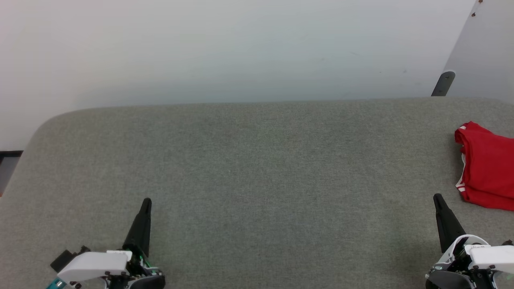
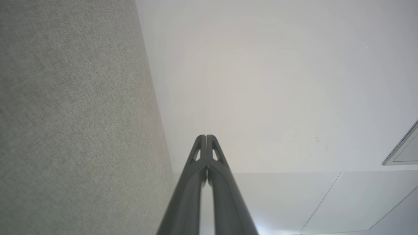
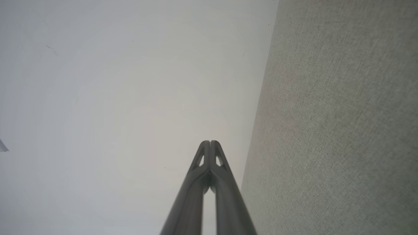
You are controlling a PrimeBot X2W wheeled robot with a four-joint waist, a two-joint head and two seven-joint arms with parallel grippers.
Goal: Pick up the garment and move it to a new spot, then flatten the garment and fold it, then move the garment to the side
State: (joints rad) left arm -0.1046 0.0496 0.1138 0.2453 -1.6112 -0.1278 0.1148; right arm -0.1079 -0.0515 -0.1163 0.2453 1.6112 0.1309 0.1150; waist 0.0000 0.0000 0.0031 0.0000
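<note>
The garment (image 1: 488, 166), red with white striped trim, lies folded at the table's right edge in the head view, partly cut off by the frame. My right gripper (image 1: 437, 198) rests at the lower right, just left of and nearer than the garment, not touching it. My left gripper (image 1: 147, 202) sits at the lower left, far from it. In the wrist views the left gripper (image 2: 206, 136) and the right gripper (image 3: 210, 142) both have their fingertips pressed together, shut with nothing between them.
The grey fabric-covered table (image 1: 257, 168) spreads wide between the two grippers. A pale wall (image 1: 241, 48) rises behind its far edge. A dark leg and a light panel (image 1: 443, 83) stand at the back right.
</note>
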